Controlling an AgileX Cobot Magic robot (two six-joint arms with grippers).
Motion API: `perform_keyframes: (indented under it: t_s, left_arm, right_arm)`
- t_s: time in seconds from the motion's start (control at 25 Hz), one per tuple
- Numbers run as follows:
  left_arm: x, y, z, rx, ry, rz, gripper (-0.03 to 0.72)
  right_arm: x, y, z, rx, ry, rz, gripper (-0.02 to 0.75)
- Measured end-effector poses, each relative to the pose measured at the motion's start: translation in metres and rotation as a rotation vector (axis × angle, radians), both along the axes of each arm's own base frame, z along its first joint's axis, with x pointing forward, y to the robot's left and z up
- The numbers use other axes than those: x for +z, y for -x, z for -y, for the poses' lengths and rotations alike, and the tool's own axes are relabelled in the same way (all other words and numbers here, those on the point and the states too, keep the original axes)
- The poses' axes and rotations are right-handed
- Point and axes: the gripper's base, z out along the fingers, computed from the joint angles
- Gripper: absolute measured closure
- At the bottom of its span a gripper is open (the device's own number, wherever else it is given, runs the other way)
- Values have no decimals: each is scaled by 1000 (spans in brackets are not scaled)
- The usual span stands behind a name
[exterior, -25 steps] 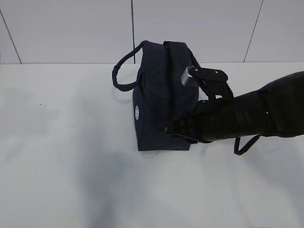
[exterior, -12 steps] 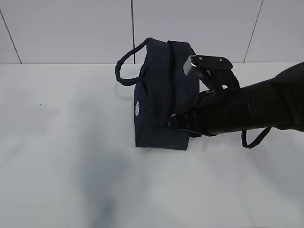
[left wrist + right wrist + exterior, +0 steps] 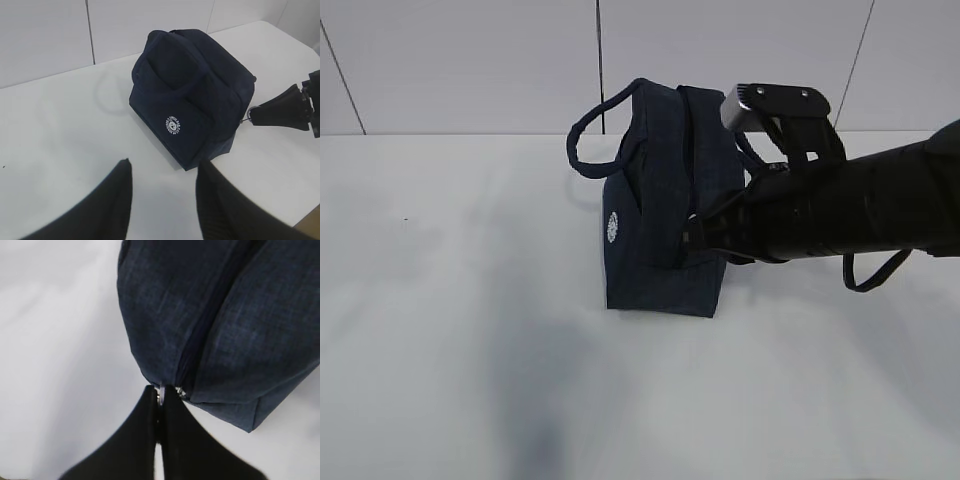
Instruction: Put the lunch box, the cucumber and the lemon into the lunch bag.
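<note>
The dark navy lunch bag (image 3: 660, 200) stands on the white table, its white round logo (image 3: 611, 228) facing left. It also shows in the left wrist view (image 3: 190, 100) and the right wrist view (image 3: 220, 315). My right gripper (image 3: 159, 390) is shut on the metal ring pull (image 3: 160, 394) of the zipper at the bag's lower end; in the exterior view it sits at the bag's right side (image 3: 695, 238). My left gripper (image 3: 162, 167) is open and empty, above the table in front of the bag. The lunch box, cucumber and lemon are out of view.
A white panelled wall (image 3: 470, 60) runs behind the table. One loop handle (image 3: 595, 140) sticks out to the bag's left, another (image 3: 875, 270) hangs behind my right arm. The table's edge shows at the lower right of the left wrist view (image 3: 310, 227).
My right gripper has moved up and to the right while holding the ring pull. The bag has tipped slightly right with it.
</note>
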Motion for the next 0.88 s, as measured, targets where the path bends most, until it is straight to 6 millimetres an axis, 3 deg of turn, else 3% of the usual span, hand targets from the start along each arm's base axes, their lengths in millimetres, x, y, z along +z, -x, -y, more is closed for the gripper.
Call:
perform_keyframes:
  t_s: [0.64, 0.88]
  left_arm:
    - [-12, -16, 7, 2, -29, -63, 381]
    - [-26, -28, 16, -46, -68, -124, 381]
  right_arm:
    - [39, -19, -4, -26, -3, 168, 737]
    - [42, -26, -7, -25, 0, 185, 737]
